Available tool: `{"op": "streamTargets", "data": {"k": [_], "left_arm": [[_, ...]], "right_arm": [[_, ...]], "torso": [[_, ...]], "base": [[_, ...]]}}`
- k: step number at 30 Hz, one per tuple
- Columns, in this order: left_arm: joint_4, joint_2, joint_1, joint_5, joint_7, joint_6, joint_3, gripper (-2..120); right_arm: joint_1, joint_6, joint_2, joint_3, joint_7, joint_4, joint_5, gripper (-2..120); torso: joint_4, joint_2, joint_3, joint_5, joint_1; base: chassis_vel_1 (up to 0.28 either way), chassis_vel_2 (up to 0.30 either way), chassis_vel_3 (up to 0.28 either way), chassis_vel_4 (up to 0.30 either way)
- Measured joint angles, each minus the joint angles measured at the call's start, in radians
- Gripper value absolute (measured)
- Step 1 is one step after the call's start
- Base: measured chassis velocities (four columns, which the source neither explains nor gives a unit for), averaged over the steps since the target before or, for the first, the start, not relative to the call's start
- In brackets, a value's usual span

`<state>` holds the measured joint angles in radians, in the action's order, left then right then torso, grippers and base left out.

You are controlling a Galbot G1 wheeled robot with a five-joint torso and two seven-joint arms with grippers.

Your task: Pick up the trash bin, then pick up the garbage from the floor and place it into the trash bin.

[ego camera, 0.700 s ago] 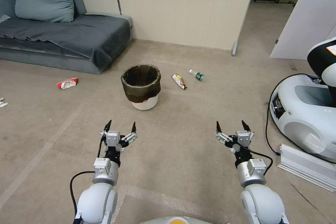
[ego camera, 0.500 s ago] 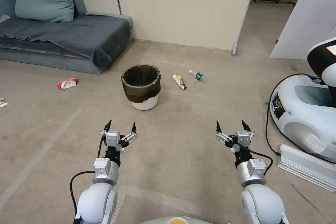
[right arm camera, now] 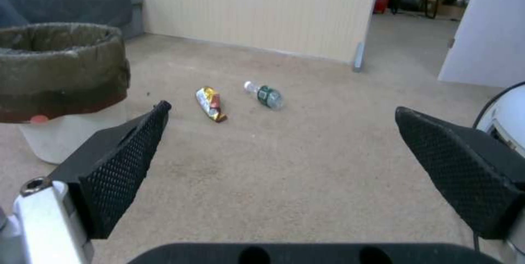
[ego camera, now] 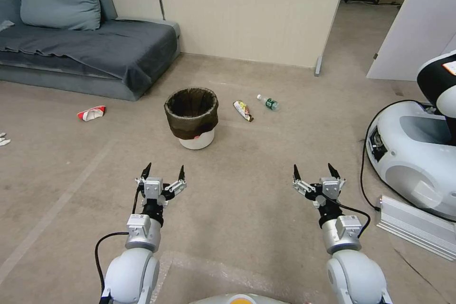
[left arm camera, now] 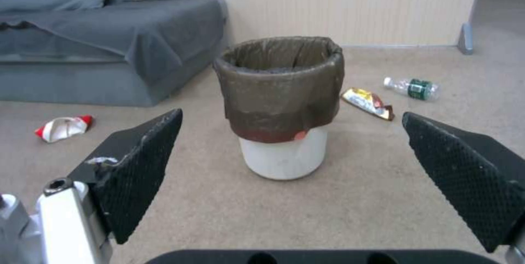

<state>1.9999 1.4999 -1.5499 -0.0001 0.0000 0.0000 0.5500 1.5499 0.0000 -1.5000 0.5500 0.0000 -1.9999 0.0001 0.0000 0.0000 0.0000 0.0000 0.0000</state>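
Observation:
The trash bin [ego camera: 192,116], white with a dark bag liner, stands upright on the floor ahead; it also shows in the left wrist view [left arm camera: 280,104] and the right wrist view [right arm camera: 60,83]. Garbage lies around it: a yellow wrapper [ego camera: 243,110] [left arm camera: 367,102] [right arm camera: 209,103] and a clear bottle with a green label [ego camera: 268,102] [left arm camera: 413,88] [right arm camera: 265,94] to its right, a red-white wrapper [ego camera: 91,113] [left arm camera: 63,127] to its left, white tissue [ego camera: 4,139] at the far left edge. My left gripper [ego camera: 162,172] and right gripper [ego camera: 313,172] hover open and empty, short of the bin.
A grey sofa [ego camera: 85,47] with a blanket stands at the back left. A beige wall panel [ego camera: 251,9] runs behind the bin, with a doorway at its right. Another white robot base [ego camera: 413,152], its black cable and a metal bar [ego camera: 418,228] sit at the right.

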Motion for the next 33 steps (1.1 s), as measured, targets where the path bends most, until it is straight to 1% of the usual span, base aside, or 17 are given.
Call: {"op": "streamTargets", "data": {"k": [5, 6, 7, 8, 9, 10, 11, 13, 14, 17, 18, 20, 26, 33], "left_arm": [[0.006, 0.0, -0.007, 0.0, -0.001, 0.003, 0.003, 100], [0.012, 0.0, -0.013, -0.001, -0.001, 0.005, 0.006, 100], [0.041, -0.001, -0.044, -0.006, -0.005, 0.018, 0.021, 100], [0.041, -0.001, -0.044, -0.006, -0.005, 0.018, 0.021, 100], [0.076, -0.002, -0.084, -0.012, -0.012, 0.036, 0.041, 100], [0.138, -0.005, -0.152, -0.023, -0.024, 0.067, 0.074, 100], [0.138, -0.005, -0.152, -0.023, -0.024, 0.067, 0.074, 100], [0.213, -0.009, -0.235, -0.037, -0.038, 0.106, 0.114, 100], [0.213, -0.009, -0.235, -0.037, -0.038, 0.106, 0.114, 100], [0.342, -0.014, -0.376, -0.06, -0.061, 0.171, 0.184, 100], [0.342, -0.014, -0.376, -0.06, -0.061, 0.171, 0.184, 100], [0.366, -0.014, -0.418, -0.045, -0.056, 0.169, 0.198, 100], [0.364, -0.014, -0.422, -0.036, -0.05, 0.16, 0.196, 100], [0.352, -0.016, -0.42, -0.048, -0.048, 0.157, 0.194, 100]], "right_arm": [[0.006, 0.0, -0.001, 0.001, 0.0, -0.004, 0.0, 100], [0.007, 0.0, -0.002, 0.002, 0.001, -0.005, 0.0, 100], [0.018, 0.003, -0.005, 0.007, 0.003, -0.016, -0.001, 100], [0.018, 0.003, -0.005, 0.007, 0.003, -0.016, -0.001, 100], [0.051, 0.013, -0.014, 0.019, 0.008, -0.043, -0.003, 100], [0.117, 0.033, -0.033, 0.045, 0.021, -0.097, -0.01, 100], [0.117, 0.033, -0.033, 0.045, 0.021, -0.097, -0.01, 100], [0.202, 0.059, -0.057, 0.078, 0.036, -0.166, -0.019, 100], [0.202, 0.059, -0.057, 0.078, 0.036, -0.166, -0.019, 100], [0.35, 0.105, -0.1, 0.135, 0.064, -0.288, -0.035, 100], [0.35, 0.105, -0.1, 0.135, 0.064, -0.288, -0.035, 100], [0.383, 0.098, -0.108, 0.151, 0.066, -0.316, -0.038, 100], [0.388, 0.09, -0.108, 0.149, 0.06, -0.318, -0.042, 100], [0.383, 0.057, -0.111, 0.145, 0.06, -0.316, -0.049, 100]], "torso": [[0.0001, 0.0, 0.0, 0.0, 0.0], [-0.0001, 0.0, 0.0, -0.0002, 0.0], [0.0, 0.0, 0.0, -0.0001, 0.0], [0.0, 0.0, 0.0, -0.0001, 0.0], [0.0003, 0.0, 0.0, 0.0002, 0.0], [0.0002, 0.0, 0.0, 0.0, 0.0], [0.0002, 0.0, 0.0, 0.0, 0.0], [-0.0001, 0.0, 0.0, -0.0002, 0.0], [-0.0001, 0.0, 0.0, -0.0002, 0.0], [-0.0001, 0.0, 0.0, -0.0002, 0.0], [-0.0001, 0.0, 0.0, -0.0002, 0.0], [0.0, 0.0, 0.0, 0.0, 0.0], [0.0, 0.0, 0.0, 0.0, 0.0], [0.0, 0.0, 0.0, 0.0, 0.0]], "base": [[0.0, 0.0, 0.0, 0.0], [0.0, 0.0, 0.0, 0.0], [0.0, 0.0, 0.0, 0.0], [0.0, 0.0, 0.0, 0.0], [0.0, 0.0, 0.0, 0.0], [0.0, 0.0, 0.0, 0.0], [0.0, 0.0, 0.0, 0.0], [0.0, 0.0, 0.0, 0.0], [0.0, 0.0, 0.0, 0.0], [0.0, 0.0, 0.0, 0.0], [0.0, 0.0, 0.0, 0.0], [0.0, 0.0, 0.0, 0.0], [0.0, 0.0, 0.0, 0.0], [0.0, 0.0, 0.0, 0.0]]}}
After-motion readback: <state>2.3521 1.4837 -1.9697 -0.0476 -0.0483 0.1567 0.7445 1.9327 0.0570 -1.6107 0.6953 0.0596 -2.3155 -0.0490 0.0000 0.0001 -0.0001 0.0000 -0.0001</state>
